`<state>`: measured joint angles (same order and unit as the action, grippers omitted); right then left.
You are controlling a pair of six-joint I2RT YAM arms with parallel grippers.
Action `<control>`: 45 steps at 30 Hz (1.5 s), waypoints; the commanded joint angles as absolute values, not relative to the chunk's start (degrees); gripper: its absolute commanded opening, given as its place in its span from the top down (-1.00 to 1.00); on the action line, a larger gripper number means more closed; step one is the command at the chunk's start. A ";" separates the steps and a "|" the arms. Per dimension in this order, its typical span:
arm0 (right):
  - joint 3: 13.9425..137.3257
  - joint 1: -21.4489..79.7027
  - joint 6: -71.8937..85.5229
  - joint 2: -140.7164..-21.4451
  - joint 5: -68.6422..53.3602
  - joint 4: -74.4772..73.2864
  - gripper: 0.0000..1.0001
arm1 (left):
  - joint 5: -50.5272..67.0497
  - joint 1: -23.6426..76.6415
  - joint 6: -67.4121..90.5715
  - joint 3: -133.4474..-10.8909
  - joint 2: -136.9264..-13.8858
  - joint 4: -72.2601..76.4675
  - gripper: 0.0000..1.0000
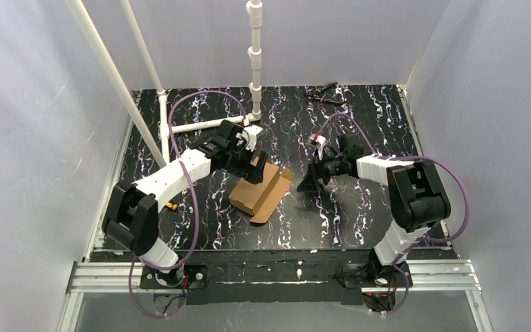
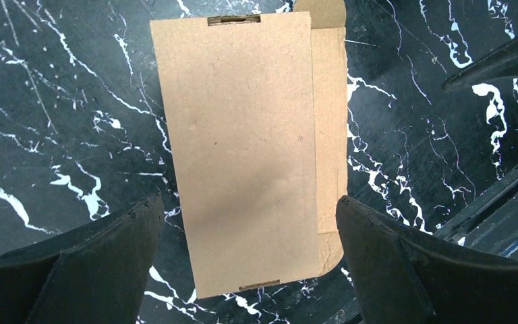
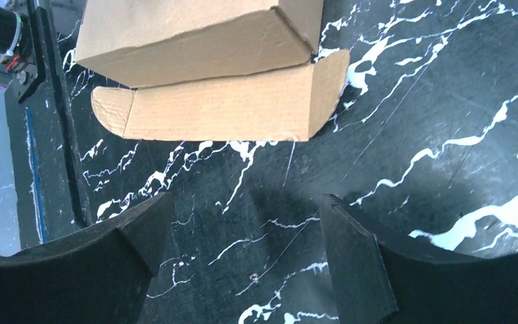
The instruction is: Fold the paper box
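Seen from above, the paper box (image 1: 259,188) lies partly folded mid-table (image 1: 359,124). A white pipe frame (image 1: 256,62) stands at its 12 o'clock, and an orange-tipped marker (image 1: 171,205) peeks from under the left arm at 9. The left gripper (image 1: 252,166) hangs over the box's 11 o'clock end, while the right gripper (image 1: 311,181) sits at 3, apart.

The left wrist alone shows slots at both box (image 2: 243,148) ends. The box lies under the gripper's (image 2: 249,229) spread fingers (image 2: 88,263), ungripped.

The right wrist shows a rounded flap (image 3: 216,108) flat on the table, with the box at 12 o'clock beyond the gripper's (image 3: 243,229) wide, empty fingers.
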<state>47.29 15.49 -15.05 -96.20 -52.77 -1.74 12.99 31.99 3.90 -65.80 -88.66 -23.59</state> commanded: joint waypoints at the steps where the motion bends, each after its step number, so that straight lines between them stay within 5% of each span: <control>1: 51.72 15.16 -17.04 -98.55 -57.69 -5.59 -0.75 | 15.64 31.64 0.92 -68.92 -90.84 -22.62 -0.97; 7: 48.16 11.52 -13.05 -96.93 -59.00 -0.55 -0.68 | 11.71 31.64 5.72 -72.31 -94.50 -21.96 -0.92; 12: 48.35 10.33 -11.41 -97.57 -58.53 1.93 -0.42 | 5.22 32.16 10.24 -75.16 -96.17 -23.01 -0.31; 16: 49.61 11.95 -8.73 -96.53 -54.30 5.22 0.05 | -2.11 32.17 16.46 -72.50 -92.22 -25.38 0.41; 22: 56.95 19.10 -5.83 -99.61 -36.83 9.65 0.94 | -4.55 31.96 33.86 -56.85 -71.88 -25.85 0.63; 25: 62.75 22.63 -5.03 -102.90 -29.98 7.16 0.97 | -2.36 31.70 43.79 -44.72 -61.92 -24.10 0.75; 27: 65.36 24.62 -5.70 -104.48 -26.01 5.53 0.97 | -0.11 31.64 50.57 -37.43 -57.14 -22.07 1.00; 32: 69.26 29.06 -8.67 -107.02 -21.79 0.85 0.97 | 5.59 31.64 60.91 -24.74 -54.23 -11.97 1.00; 45: 63.64 36.29 -14.40 -102.13 -17.51 -3.34 0.97 | 2.62 31.64 54.67 -34.78 -73.44 -11.63 1.00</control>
<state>65.21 35.24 -12.27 -106.02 -19.00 -1.19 4.69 31.97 57.98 -30.63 -70.28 -10.81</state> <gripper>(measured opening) 0.028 0.007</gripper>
